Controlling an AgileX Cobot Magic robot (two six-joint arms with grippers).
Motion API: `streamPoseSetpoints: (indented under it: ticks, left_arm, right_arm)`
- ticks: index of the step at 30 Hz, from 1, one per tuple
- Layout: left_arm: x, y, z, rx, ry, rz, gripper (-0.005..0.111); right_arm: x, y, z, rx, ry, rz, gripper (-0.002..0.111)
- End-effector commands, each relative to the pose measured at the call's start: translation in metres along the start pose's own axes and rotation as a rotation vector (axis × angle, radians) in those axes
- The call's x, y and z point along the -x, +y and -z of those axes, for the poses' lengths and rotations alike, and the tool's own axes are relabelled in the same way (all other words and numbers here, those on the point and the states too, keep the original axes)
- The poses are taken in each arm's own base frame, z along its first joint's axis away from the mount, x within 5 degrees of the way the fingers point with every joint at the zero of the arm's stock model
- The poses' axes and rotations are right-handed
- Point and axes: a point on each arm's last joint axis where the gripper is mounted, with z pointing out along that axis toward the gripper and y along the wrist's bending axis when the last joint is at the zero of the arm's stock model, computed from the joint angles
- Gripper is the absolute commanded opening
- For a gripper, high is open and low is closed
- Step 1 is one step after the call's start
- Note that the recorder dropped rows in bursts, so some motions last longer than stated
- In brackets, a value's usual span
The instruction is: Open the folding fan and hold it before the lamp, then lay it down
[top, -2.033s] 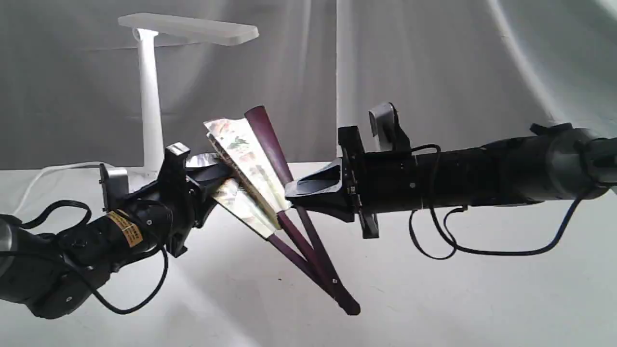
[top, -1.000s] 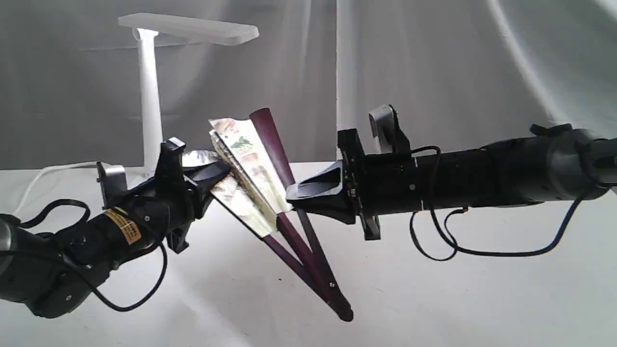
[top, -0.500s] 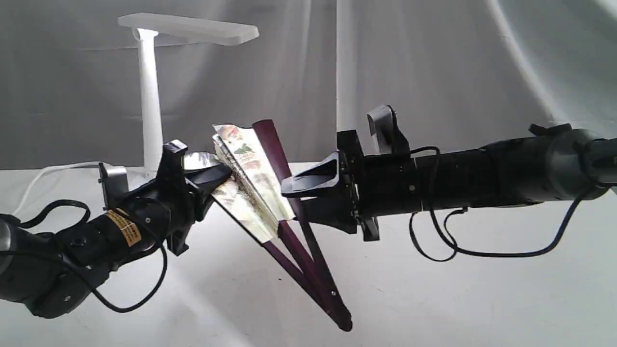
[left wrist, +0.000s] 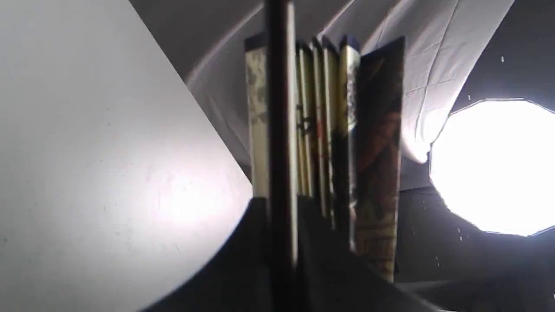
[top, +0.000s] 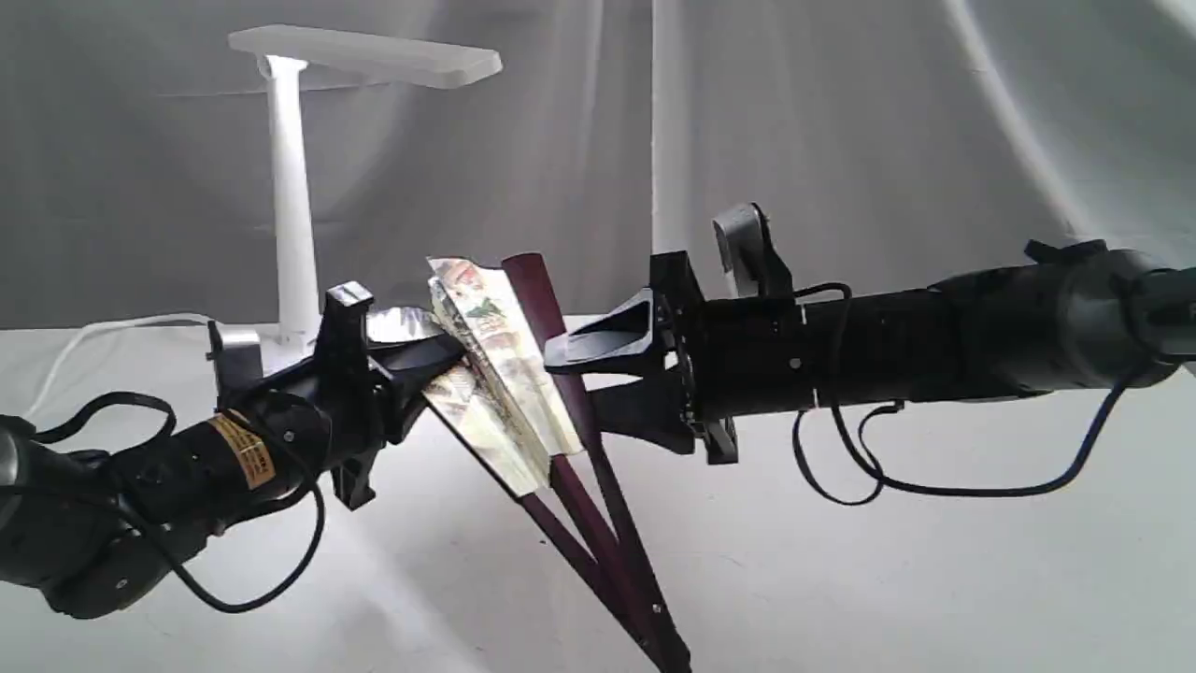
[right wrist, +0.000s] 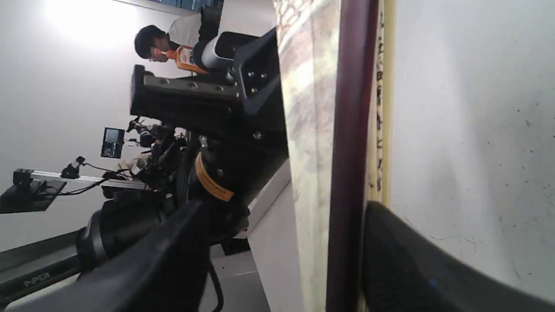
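Folding fan (top: 500, 360): partly spread and held in the air between my two tools, leaf end up and pivot end down. The ribs run down past the right tool toward the table (top: 888, 579). The pivot meets the lower edge of the exterior view, so I cannot tell whether it touches the table.

Left tool (top: 441, 360): clenched on the fan. Its fingers close on the edge of the fan nearest that tool. In the left wrist view the folding fan (left wrist: 325, 130) stands edge-on out of the closed fingers, with several pleats bunched close together and a dark stick across the front.

Right tool (top: 581, 385): released. Its two fingers stand well apart, one above and one below, and the dark guard stick passes through the gap. In the right wrist view the stick of the folding fan (right wrist: 351, 130) runs between the fingers, just beside one and well clear of the other. I cannot tell whether it touches the near finger.

Lamp (top: 290, 215): behind the left tool, stem upright, with the flat head above the left tool and reaching toward the right tool's side. Its white cord (top: 93, 329) lies on the table beyond the left tool. The fan leaf sits below the lamp head.
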Motion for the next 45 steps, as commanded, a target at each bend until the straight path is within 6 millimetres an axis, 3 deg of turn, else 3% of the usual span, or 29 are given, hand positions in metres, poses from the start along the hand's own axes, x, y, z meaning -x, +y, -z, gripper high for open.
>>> streamPoseSetpoints:
  ticks: [1, 17, 28, 45]
  left_arm:
    - [-0.006, -0.004, 0.001, -0.029, 0.085, -0.003, 0.0]
    - [-0.021, -0.013, 0.004, -0.118, 0.251, 0.04, 0.0]
    - [-0.027, -0.01, 0.007, -0.09, 0.33, 0.016, 0.0]
    - [-0.032, -0.003, 0.014, -0.033, 0.452, 0.004, 0.0]
  right_arm:
    - [0.01, 0.006, 0.006, 0.007, -0.078, 0.005, 0.052]
    - [0.009, -0.003, 0.027, -0.028, -0.004, 0.048, 0.052]
    - [0.017, -0.015, 0.06, -0.056, -0.023, 0.035, 0.052]
    - [0.013, -0.016, 0.057, -0.077, 0.016, 0.104, 0.052]
